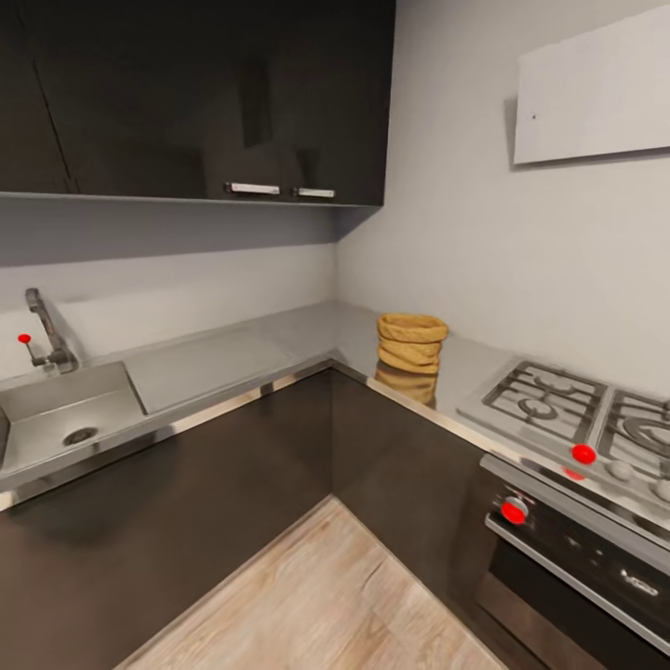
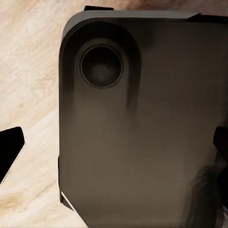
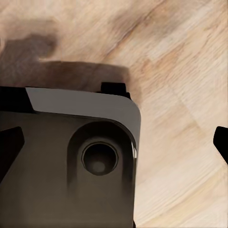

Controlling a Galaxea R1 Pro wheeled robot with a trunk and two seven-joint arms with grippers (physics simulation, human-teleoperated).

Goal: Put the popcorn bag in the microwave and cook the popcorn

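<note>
The popcorn bag (image 1: 410,344), a short tan sack with wrinkly sides and a thick round rim, stands upright on the light grey countertop (image 1: 307,335) near the corner, mirrored in the slab. The microwave is out of view. In the left wrist view my left gripper (image 2: 114,152) hangs open over my dark base, its black fingertips (image 2: 10,149) far apart at the picture's edges. My right gripper (image 3: 114,145) is open too, its fingertips (image 3: 9,147) wide apart above the base and the wooden floor. Nothing is between either pair of fingers.
A steel gas hob (image 1: 558,409) with grey grates sits right of the bag, over a dark oven (image 1: 586,558) with red knobs. A steel sink (image 1: 65,419) and faucet (image 1: 46,330) are at the left. Dark cabinets (image 1: 205,93) hang above. Wooden floor (image 1: 326,596) lies before the counters.
</note>
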